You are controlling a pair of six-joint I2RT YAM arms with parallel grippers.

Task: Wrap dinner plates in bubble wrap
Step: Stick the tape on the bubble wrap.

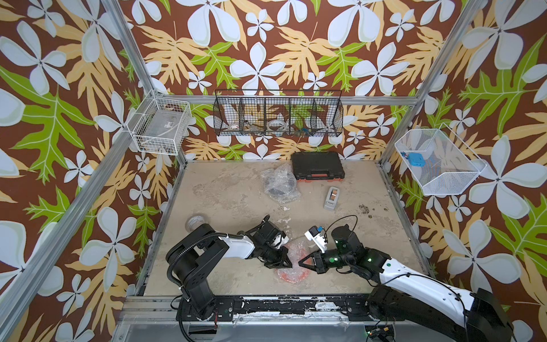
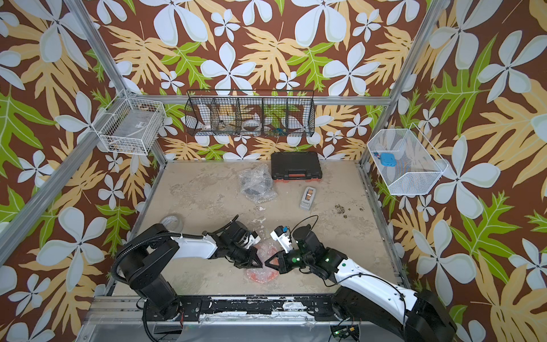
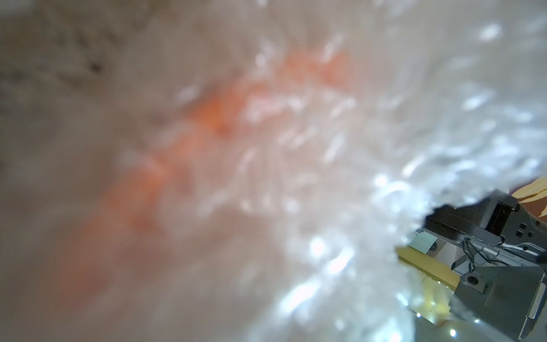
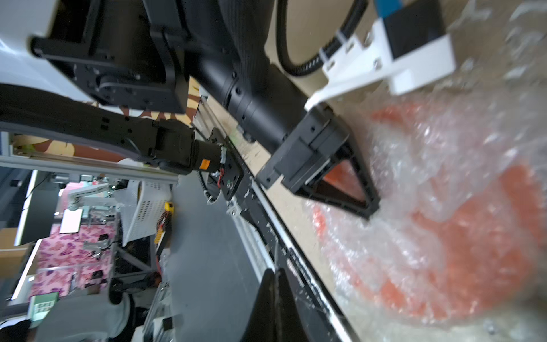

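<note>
The table (image 1: 236, 192) is your largest reference. At its near edge, midway between the two arms, sits the orange plate (image 1: 288, 275), lying flat under crumpled bubble wrap (image 4: 429, 183). A black plate (image 1: 279, 185), already bundled in wrap, lies well apart toward the back, just beside the black case (image 1: 317, 168).

The left gripper (image 1: 289, 265) and right gripper (image 1: 301, 262) point at each other over the orange plate's middle, tips nearly meeting. Both are clenched. The right wrist view shows the left tip pressed into the wrap, but you cannot tell whether a fold is nipped between its jaws. The right jaws look empty.

The plate is round, so it has no long axis to line up on. What matters is that it lies directly beneath both tips, about equally near each arm. Loose wrap spreads toward the back, so I judge the next fold can be taken from either side.
</note>
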